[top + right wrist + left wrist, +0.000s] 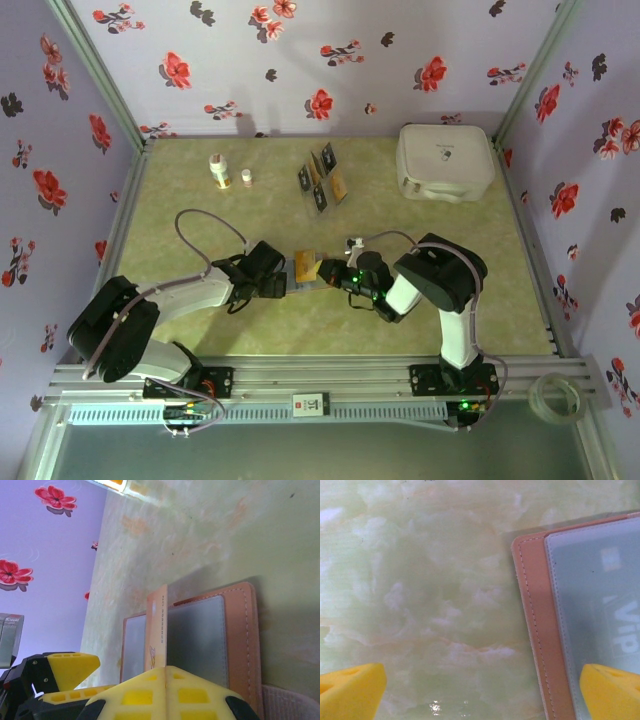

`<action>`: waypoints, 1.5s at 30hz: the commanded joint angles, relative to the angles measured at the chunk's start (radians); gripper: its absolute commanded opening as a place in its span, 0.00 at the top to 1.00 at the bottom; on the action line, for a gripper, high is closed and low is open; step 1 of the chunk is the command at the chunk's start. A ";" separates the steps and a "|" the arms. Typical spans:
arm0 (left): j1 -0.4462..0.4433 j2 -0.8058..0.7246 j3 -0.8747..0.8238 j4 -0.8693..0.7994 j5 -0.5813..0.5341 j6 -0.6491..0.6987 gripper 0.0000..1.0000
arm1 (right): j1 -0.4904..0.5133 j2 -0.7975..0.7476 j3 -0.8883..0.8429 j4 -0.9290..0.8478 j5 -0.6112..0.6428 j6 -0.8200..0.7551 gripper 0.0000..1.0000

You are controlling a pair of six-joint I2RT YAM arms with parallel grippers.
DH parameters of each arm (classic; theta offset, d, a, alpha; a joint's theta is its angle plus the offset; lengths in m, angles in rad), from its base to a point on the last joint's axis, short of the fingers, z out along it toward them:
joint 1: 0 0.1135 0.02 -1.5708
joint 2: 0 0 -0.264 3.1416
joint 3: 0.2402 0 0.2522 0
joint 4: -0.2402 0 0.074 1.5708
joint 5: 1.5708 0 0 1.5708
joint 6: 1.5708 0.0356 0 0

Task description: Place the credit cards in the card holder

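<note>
Right gripper (165, 676) clamped on one credit card (157, 625), edge-on against the open card holder (242, 630). VIP card (620, 625) sits in a pocket. Left gripper (481, 692) wide open, empty.

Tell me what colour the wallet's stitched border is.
Pinkish-tan, with pale stitching. The wallet shows best in the left wrist view.

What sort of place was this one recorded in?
Probably a purpose-built robot test booth: floral-papered walls box in a green marbled tabletop, and an aluminium mounting rail runs along its near edge.
</note>
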 commanded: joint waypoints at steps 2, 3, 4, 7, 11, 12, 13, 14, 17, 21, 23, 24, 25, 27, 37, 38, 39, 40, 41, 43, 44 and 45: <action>-0.003 -0.004 0.018 -0.007 -0.028 0.000 0.00 | 0.017 -0.001 -0.021 -0.016 0.022 0.003 1.00; -0.003 -0.003 0.018 -0.007 -0.030 0.000 0.00 | 0.019 0.000 -0.020 -0.016 0.023 0.003 1.00; -0.004 -0.004 0.018 -0.007 -0.029 0.000 0.00 | 0.020 0.002 -0.021 -0.017 0.023 0.003 1.00; -0.003 -0.005 0.019 -0.006 -0.028 0.001 0.00 | 0.025 0.003 -0.022 -0.015 0.024 0.002 1.00; -0.003 -0.006 0.018 -0.008 -0.028 0.000 0.00 | 0.027 0.002 -0.025 -0.015 0.024 0.004 1.00; -0.003 -0.007 0.017 -0.007 -0.028 0.000 0.00 | 0.027 0.002 -0.025 -0.018 0.022 0.005 1.00; -0.004 -0.006 0.018 -0.008 -0.028 0.002 0.00 | 0.028 0.003 -0.025 -0.018 0.021 0.005 1.00; -0.003 -0.007 0.017 -0.007 -0.029 0.003 0.00 | 0.029 0.002 -0.025 -0.019 0.021 0.005 1.00; -0.005 -0.007 0.018 -0.008 -0.028 0.002 0.00 | 0.030 0.003 -0.030 -0.018 0.020 0.007 1.00; -0.003 -0.007 0.017 -0.007 -0.029 0.003 0.00 | 0.034 0.002 -0.033 -0.018 0.020 0.009 1.00; -0.003 -0.007 0.017 -0.007 -0.029 0.002 0.00 | 0.034 0.003 -0.033 -0.017 0.018 0.009 1.00; -0.003 -0.007 0.016 -0.008 -0.029 0.002 0.00 | 0.034 0.002 -0.037 -0.015 0.017 0.010 1.00; -0.003 -0.007 0.017 -0.007 -0.029 0.003 0.00 | 0.036 0.002 -0.038 -0.014 0.019 0.009 1.00; -0.003 -0.007 0.016 -0.008 -0.028 0.004 0.00 | 0.036 -0.001 -0.046 -0.010 0.021 0.010 1.00; -0.004 -0.004 0.020 -0.007 -0.029 0.000 0.00 | 0.019 -0.006 -0.050 -0.009 0.042 0.006 1.00; -0.003 -0.003 0.019 -0.008 -0.028 0.000 0.00 | 0.015 -0.006 -0.050 -0.010 0.042 0.006 1.00; -0.003 -0.005 0.019 -0.008 -0.028 0.002 0.00 | 0.009 -0.007 -0.050 -0.010 0.043 0.006 1.00; -0.003 -0.005 0.020 -0.009 -0.028 0.002 0.00 | 0.005 -0.007 -0.048 -0.012 0.042 0.006 1.00; -0.003 -0.005 0.021 -0.010 -0.028 0.003 0.00 | 0.001 -0.007 -0.047 -0.013 0.040 0.006 1.00; -0.004 -0.006 0.020 -0.009 -0.028 0.003 0.00 | -0.005 -0.007 -0.047 -0.014 0.038 0.006 1.00; -0.003 -0.005 0.019 -0.010 -0.028 0.001 0.00 | -0.009 -0.008 -0.048 -0.016 0.038 0.004 1.00; -0.003 -0.005 0.018 -0.009 -0.029 0.002 0.00 | -0.013 -0.010 -0.047 -0.018 0.038 0.003 1.00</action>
